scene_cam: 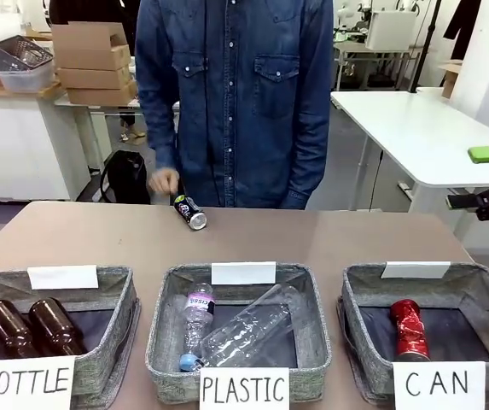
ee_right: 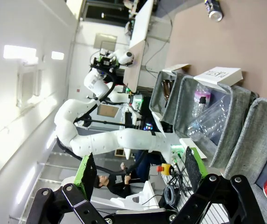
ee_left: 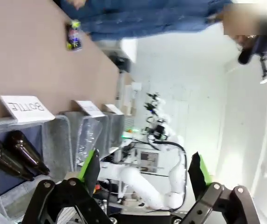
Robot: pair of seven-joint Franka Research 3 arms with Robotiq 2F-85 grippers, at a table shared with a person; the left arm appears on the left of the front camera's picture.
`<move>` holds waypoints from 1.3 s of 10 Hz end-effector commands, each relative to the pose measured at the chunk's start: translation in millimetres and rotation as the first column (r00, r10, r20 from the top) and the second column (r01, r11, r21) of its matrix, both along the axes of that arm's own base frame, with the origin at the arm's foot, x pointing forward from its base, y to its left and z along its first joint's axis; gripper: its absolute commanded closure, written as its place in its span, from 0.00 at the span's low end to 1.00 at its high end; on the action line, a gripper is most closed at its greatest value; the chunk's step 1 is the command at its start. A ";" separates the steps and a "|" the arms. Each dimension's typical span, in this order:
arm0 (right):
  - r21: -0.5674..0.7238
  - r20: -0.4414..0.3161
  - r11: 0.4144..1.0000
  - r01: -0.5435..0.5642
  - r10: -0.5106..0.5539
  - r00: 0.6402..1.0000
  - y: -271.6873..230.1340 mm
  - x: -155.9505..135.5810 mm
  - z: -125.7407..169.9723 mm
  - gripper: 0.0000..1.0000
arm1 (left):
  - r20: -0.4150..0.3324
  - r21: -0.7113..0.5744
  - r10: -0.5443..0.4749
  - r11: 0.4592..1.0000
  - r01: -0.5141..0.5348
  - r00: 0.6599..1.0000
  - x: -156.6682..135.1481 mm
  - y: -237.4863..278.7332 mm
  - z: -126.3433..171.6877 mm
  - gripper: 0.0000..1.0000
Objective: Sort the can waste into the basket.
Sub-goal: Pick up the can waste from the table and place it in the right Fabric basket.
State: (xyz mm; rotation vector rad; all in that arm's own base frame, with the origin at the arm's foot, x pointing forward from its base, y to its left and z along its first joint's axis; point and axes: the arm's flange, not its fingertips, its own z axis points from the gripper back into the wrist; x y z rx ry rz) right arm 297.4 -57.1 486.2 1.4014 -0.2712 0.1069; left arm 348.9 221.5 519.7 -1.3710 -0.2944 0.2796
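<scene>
- Front: black can (scene_cam: 190, 211) lies sideways on the far table (scene_cam: 73, 235); red can (scene_cam: 409, 329) sits inside the basket (scene_cam: 359, 286).
- Left wrist: left gripper (ee_left: 143, 161) gapes, empty.
- Right wrist: right gripper (ee_right: 138, 161) gapes too; black can (likely light, slick) suits a mid-body hold.

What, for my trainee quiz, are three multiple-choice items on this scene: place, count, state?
1. Where is the black-and-silver can? A in a basket; B on the table near the person's hand; C in a gripper.
2. How many brown bottles lie in the BOTTLE basket? A one; B two; C four.
3. How is the right gripper? A open; B shut on a can; C shut on a bottle.
Answers: 1B, it lies on bare tabletop; 2B, two lie side by side; 3A, its jaws stand apart, holding nothing.
</scene>
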 end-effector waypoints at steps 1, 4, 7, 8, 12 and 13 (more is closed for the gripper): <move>-0.005 0.018 1.000 -0.009 0.009 1.000 -2.2 -0.5 1.6 0.00 | -0.117 0.184 -0.014 0.982 0.036 0.993 24.1 -73.2 1.3 0.00; -0.005 0.018 1.000 -0.009 0.009 1.000 -2.2 -0.5 1.6 0.00 | -0.203 0.441 0.015 0.894 0.077 0.979 76.7 -170.6 -18.7 0.00; -0.005 0.018 1.000 -0.009 0.009 1.000 -2.2 -0.5 1.6 0.00 | -0.168 0.432 0.003 0.899 0.070 0.986 83.2 -193.3 -19.6 0.00; -0.005 0.018 1.000 -0.009 0.009 1.000 -2.2 -0.5 1.6 0.00 | -0.168 0.432 0.003 0.899 0.070 0.986 83.2 -193.3 -19.6 0.00; -0.005 0.018 1.000 -0.009 0.009 1.000 -2.2 -0.5 1.6 0.00 | -0.328 0.534 0.305 0.840 -0.090 0.894 109.9 -243.0 -31.0 0.00; -0.005 0.018 1.000 -0.009 0.009 1.000 -2.2 -0.5 1.6 0.00 | -0.383 0.591 0.272 0.807 0.008 0.883 123.0 -281.6 -32.7 0.00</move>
